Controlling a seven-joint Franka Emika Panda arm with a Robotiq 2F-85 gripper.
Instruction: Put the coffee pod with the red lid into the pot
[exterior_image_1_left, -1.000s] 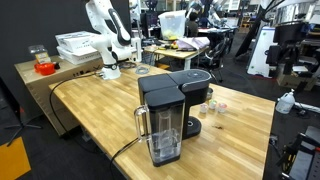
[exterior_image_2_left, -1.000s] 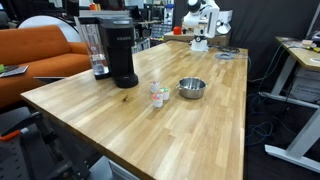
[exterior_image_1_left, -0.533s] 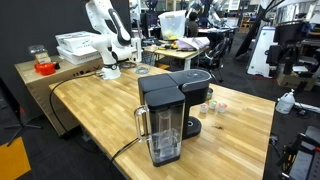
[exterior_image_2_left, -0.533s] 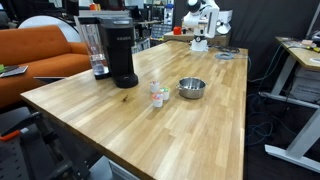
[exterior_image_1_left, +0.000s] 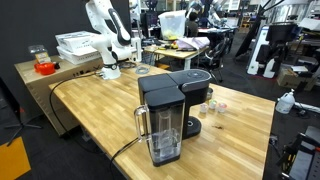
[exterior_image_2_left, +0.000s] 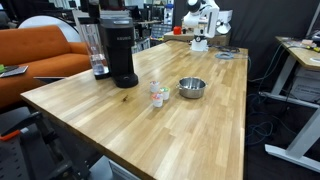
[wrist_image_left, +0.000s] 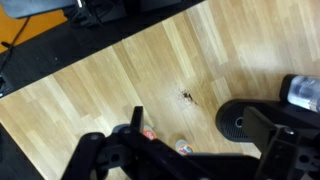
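Three coffee pods (exterior_image_2_left: 158, 95) stand close together on the wooden table (exterior_image_2_left: 120, 125), just beside a small metal pot (exterior_image_2_left: 192, 88). In the wrist view one pod shows a red lid (wrist_image_left: 148, 133) and its neighbour an orange lid (wrist_image_left: 183, 146). The pot is hidden in the wrist view. The white arm (exterior_image_1_left: 108, 40) stands at the far end of the table, well away from the pods. My gripper (wrist_image_left: 200, 128) appears as dark fingers spread apart, high above the table, empty. The pods also show in an exterior view (exterior_image_1_left: 218, 105).
A black coffee machine (exterior_image_1_left: 170, 115) with a clear water tank stands on the table near the pods; it also shows in an exterior view (exterior_image_2_left: 115, 50) and in the wrist view (wrist_image_left: 245, 120). A cable runs off the table edge. Desks and clutter stand behind the arm.
The white arm, the pods and the pot have not moved. Only my own arm has shifted.
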